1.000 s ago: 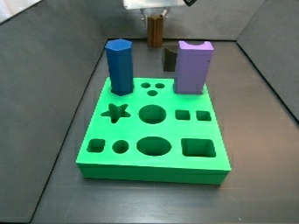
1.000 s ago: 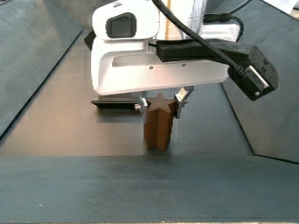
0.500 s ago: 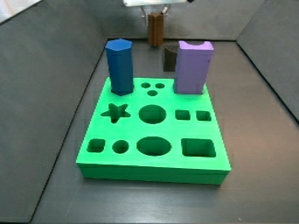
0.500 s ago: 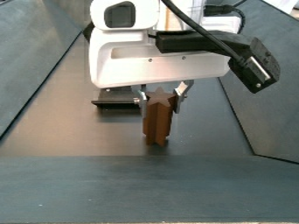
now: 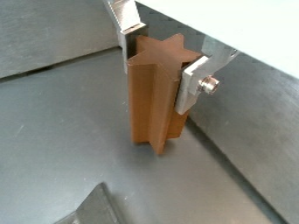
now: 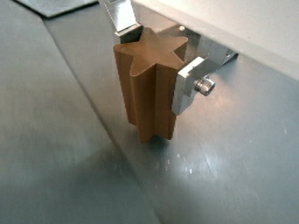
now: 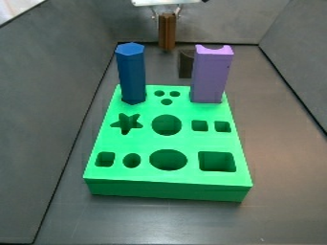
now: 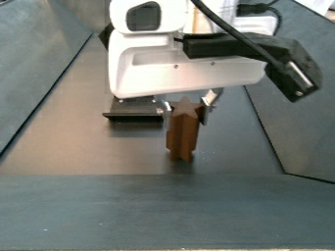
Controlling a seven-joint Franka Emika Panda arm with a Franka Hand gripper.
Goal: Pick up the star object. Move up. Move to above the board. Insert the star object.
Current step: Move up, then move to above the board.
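Currently I read the fingers (image 5: 191, 77) pressed against opposite sides of the star object (image 5: 155, 96), pinching it near its top; both wrist views show the silver plates flush on the brown ridged prism (image 6: 147, 83). I see the gripper (image 8: 186, 106) at the far end of the counter (image 7: 288, 191), holding the prism upright. Whether its lower end touches the dark floor I cannot tell. In a side view the star object (image 7: 167, 33) stands behind the board (image 7: 166, 144), well apart from the star-shaped hole (image 7: 125, 122). I note a blue hexagonal column (image 7: 129, 72) and a purple notched column (image 7: 211, 73) standing on the green board.
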